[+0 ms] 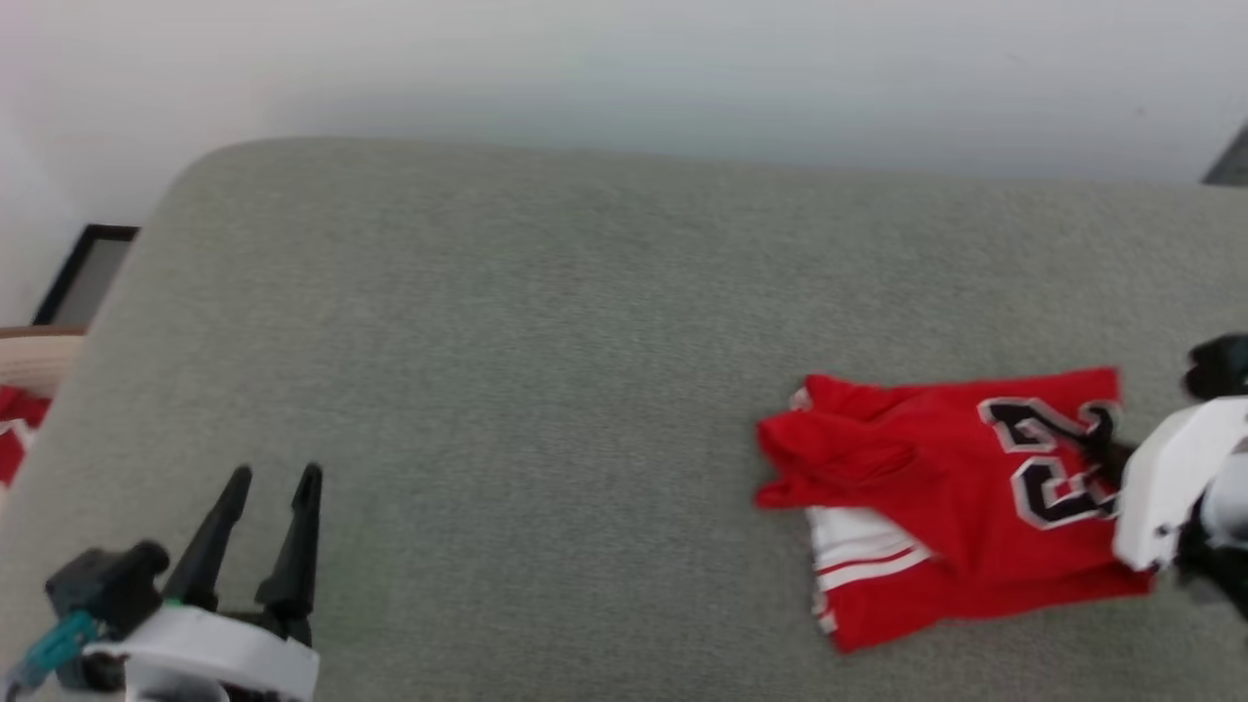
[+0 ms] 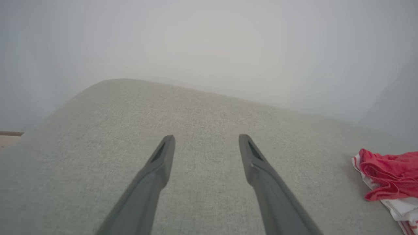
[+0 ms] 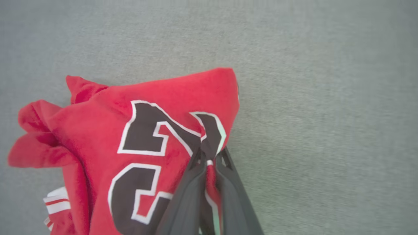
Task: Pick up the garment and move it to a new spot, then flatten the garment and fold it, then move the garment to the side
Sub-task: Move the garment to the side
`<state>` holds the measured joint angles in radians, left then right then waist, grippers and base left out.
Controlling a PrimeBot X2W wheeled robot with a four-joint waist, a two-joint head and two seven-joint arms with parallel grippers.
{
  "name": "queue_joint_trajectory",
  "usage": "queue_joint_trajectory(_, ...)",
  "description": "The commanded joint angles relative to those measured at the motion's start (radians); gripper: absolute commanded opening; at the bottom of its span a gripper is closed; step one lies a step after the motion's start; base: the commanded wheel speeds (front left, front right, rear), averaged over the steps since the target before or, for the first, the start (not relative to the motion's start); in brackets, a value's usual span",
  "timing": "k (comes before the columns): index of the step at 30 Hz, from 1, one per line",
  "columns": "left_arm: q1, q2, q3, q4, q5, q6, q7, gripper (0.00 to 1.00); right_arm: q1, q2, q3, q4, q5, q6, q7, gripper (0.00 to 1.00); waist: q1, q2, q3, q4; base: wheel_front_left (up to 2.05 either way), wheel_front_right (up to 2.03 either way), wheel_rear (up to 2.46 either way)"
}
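The garment (image 1: 936,487), a red jersey with a black white-outlined 23 and striped trim, lies folded on the grey cushion at the right of the head view. My right gripper (image 1: 1102,444) is shut on its right edge beside the number. In the right wrist view that gripper (image 3: 209,155) pinches a fold of the garment (image 3: 147,140) between its dark fingers. My left gripper (image 1: 275,478) stands open at the lower left, far from the cloth. The left wrist view has that gripper (image 2: 205,138) over bare cushion, with the garment (image 2: 388,173) at the right edge.
The grey cushion (image 1: 546,370) runs wide with a rounded far-left corner and a pale wall behind it. A dark frame (image 1: 83,273) leans left of the cushion. A tan rim with red-and-white cloth (image 1: 15,419) is at the far left edge.
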<state>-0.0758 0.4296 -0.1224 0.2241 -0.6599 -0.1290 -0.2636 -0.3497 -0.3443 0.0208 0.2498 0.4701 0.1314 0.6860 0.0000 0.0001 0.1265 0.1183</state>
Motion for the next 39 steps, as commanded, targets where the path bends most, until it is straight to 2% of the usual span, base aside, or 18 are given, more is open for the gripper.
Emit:
queue_joint_trajectory(1, -0.022, 0.006, -0.008, -0.005, 0.003, -0.002, 0.001, 1.0, -0.019, -0.019, -0.009, -0.013, -0.01, -0.002, 0.005, 0.0, 0.0, -0.0001, 0.044, -0.053, 0.0, 0.0, 0.0)
queue_joint_trajectory(11, -0.163, 0.04, -0.098, -0.028, 0.005, -0.002, 0.001, 1.0, -0.112, -0.148, -0.064, -0.064, -0.035, -0.002, 0.014, 0.0, 0.0, -0.0001, 0.164, -0.19, 0.0, 0.0, 0.0)
queue_joint_trajectory(23, -0.321, 0.109, -0.214, -0.044, -0.009, -0.002, 0.001, 1.0, -0.213, -0.293, -0.065, 0.004, -0.066, -0.002, -0.103, 0.0, 0.0, -0.0001, 0.288, -0.319, 0.0, 0.0, 0.0)
queue_joint_trajectory(32, -0.404, 0.166, -0.276, -0.062, -0.032, -0.002, 0.001, 1.0, -0.271, -0.365, -0.1, 0.074, -0.15, -0.002, -0.201, 0.0, 0.0, -0.0001, 0.376, -0.37, 0.0, 0.0, 0.0)
queue_joint_trajectory(39, -0.441, 0.189, -0.307, -0.068, -0.043, -0.002, 0.001, 1.0, -0.305, -0.383, -0.136, 0.141, -0.271, -0.002, -0.287, 0.0, 0.0, -0.0001, 0.421, -0.368, 0.0, 0.0, 0.0)
